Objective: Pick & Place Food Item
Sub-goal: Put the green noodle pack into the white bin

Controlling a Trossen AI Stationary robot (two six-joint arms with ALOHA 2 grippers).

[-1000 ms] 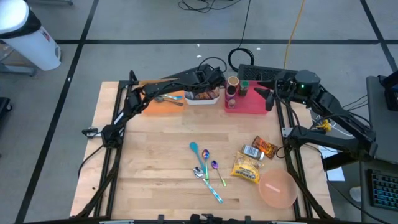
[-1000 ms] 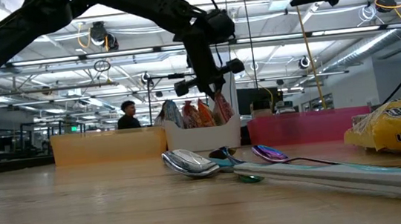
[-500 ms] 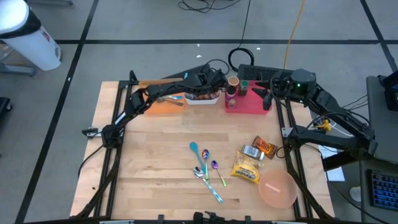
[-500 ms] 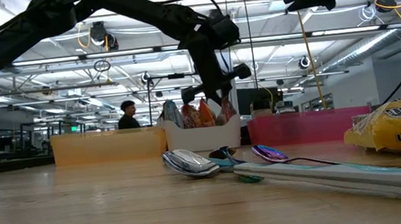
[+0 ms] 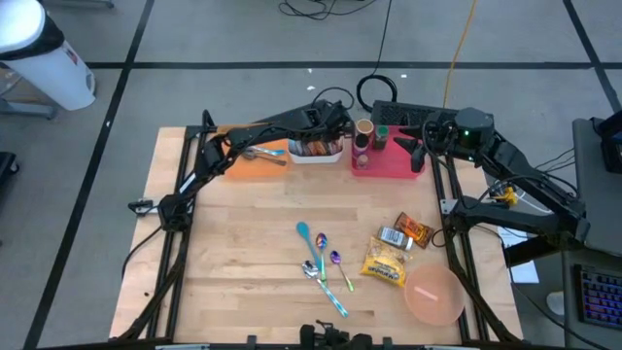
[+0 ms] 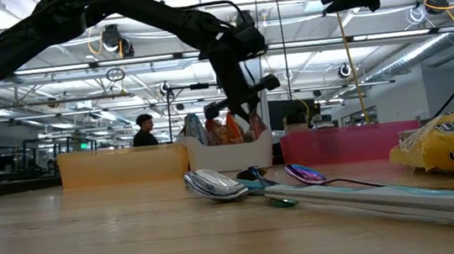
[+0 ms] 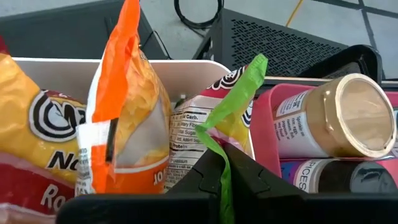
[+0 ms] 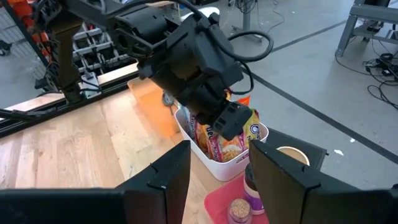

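Observation:
A white bin (image 5: 317, 153) at the table's far edge holds several snack bags standing upright (image 6: 227, 129). One of them is a yellow bag with a green top seam (image 7: 244, 78). My left gripper (image 7: 222, 163) hangs over the bin's right end (image 5: 335, 131) and is shut on that seam. My right gripper (image 8: 221, 186) is raised at the far right (image 5: 418, 154), above the pink tray, open with nothing between its fingers. My left gripper pinches the green top seam of the bag (image 7: 219, 148) between its two fingers. The fingers slant down at it from the table's left. The seam rises crumpled beyond the fingertips. The bag's body stands in the white bin (image 7: 186, 65) beside an orange bag (image 7: 127, 93).
A pink tray (image 5: 394, 163) with four jars (image 5: 364, 134) stands right of the bin, and an orange tray (image 5: 255, 161) left of it. At mid-table lie spoons (image 5: 321, 258). Near the right edge are a yellow noodle packet (image 5: 385, 262), small packets (image 5: 403, 231) and a pink bowl (image 5: 432, 295).
My left gripper has sunk a little toward the white bin, still shut on the green-seamed bag, and the bag has gone lower among the other bags.

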